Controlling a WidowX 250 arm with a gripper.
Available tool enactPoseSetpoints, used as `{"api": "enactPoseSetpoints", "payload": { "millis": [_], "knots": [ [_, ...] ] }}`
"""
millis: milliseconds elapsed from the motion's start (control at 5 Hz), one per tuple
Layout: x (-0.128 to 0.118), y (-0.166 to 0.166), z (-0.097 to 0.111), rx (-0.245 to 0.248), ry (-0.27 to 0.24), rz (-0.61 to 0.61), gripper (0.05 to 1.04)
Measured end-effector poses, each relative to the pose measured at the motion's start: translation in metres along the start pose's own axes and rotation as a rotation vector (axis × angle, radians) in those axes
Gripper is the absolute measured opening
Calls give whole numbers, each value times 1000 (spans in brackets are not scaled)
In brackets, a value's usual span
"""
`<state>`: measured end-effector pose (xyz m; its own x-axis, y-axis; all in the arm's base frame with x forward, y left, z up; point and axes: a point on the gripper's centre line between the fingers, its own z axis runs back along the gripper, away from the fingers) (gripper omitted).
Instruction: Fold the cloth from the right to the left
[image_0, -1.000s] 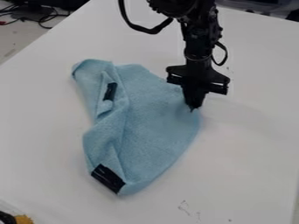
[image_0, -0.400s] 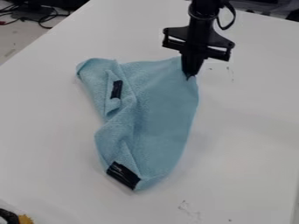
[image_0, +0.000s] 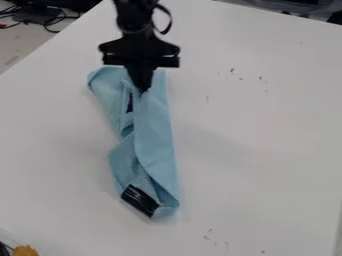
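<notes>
The black gripper (image_0: 141, 91) hangs over the upper part of the light blue cloth (image_0: 155, 142), left of the table's middle. It is shut on the cloth's right edge, which is held up and drawn over toward the left. The cloth now forms a narrow strip running from upper left to lower middle. A black patch (image_0: 140, 201) shows at the cloth's lower end, and another dark patch (image_0: 129, 103) is partly covered beside the gripper.
The white table (image_0: 260, 140) carries small dark marks (image_0: 232, 70) at the upper right and more near the bottom. A yellow-orange object (image_0: 25, 250) sits at the lower left corner. Dark cables (image_0: 50, 21) lie beyond the table's left edge.
My gripper first went up with the cloth's right edge, then swung left. The right part of the cloth has come over with it, and the cloth looks much narrower.
</notes>
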<state>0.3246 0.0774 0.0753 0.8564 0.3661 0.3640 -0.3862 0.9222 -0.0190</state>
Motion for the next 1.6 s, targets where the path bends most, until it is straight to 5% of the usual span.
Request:
{"api": "enactPoseSetpoints", "payload": {
  "millis": [400, 1000, 1200, 1400, 1600],
  "knots": [
    [-20, 66, -4, -6, -30, 81, 59],
    [-40, 85, -45, -46, 36, 10, 83],
    [-44, 96, -45, -14, 53, -11, 239],
    [-49, 101, -40, 17, 106, -30, 499],
    [-41, 117, -25, 67, 107, -42, 799]
  ]
}}
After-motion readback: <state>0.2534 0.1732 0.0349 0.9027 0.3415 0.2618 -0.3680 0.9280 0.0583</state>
